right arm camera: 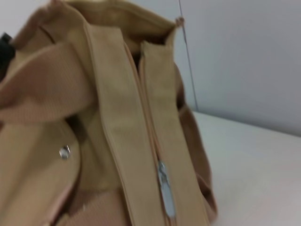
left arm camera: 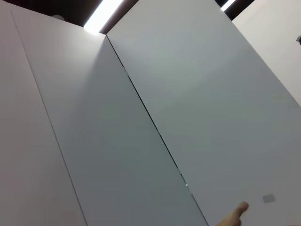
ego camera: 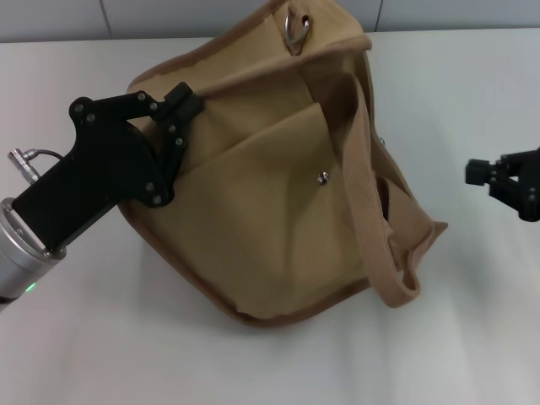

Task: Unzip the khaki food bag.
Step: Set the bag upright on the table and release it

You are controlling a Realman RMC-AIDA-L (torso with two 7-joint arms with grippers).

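Your left gripper [ego camera: 173, 118] is clamped on the corner of the boxy tan canvas food bag [ego camera: 278, 186].
Off the bag's other side, apart from it, your right gripper [ego camera: 498, 177] hangs; I cannot tell its spread. The silver zipper pull [right arm camera: 165, 188] faces it.

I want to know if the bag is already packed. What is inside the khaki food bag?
Nothing inside shows. The khaki food bag lies tipped on the table; in the right wrist view its zipper runs between the top flaps, and the gap beyond is only dark.
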